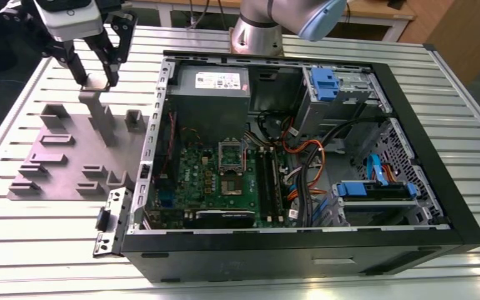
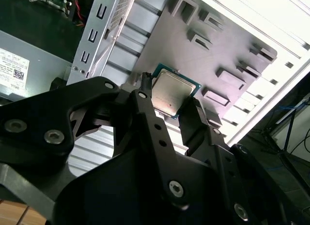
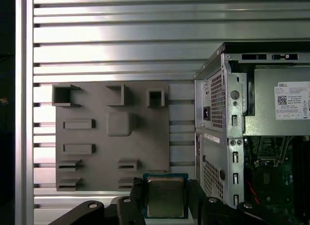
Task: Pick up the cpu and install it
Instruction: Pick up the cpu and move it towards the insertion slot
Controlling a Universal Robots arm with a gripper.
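The cpu is a small square chip with a silvery metal top and a thin greenish rim. It sits clamped between my two black fingers in both wrist views, and my gripper is shut on it. In the second wrist view the cpu hangs over the edge of the grey fixture plate. In the exterior view my gripper is above the plate's far end, to the left of the open computer case. The motherboard lies inside the case with its silver socket frame raised.
The grey fixture plate carries several raised brackets and posts. A grey power supply box with a white label sits at the case's far end. Orange and black cables and blue-tabbed drive bays fill the case's right side. The table is ribbed aluminium.
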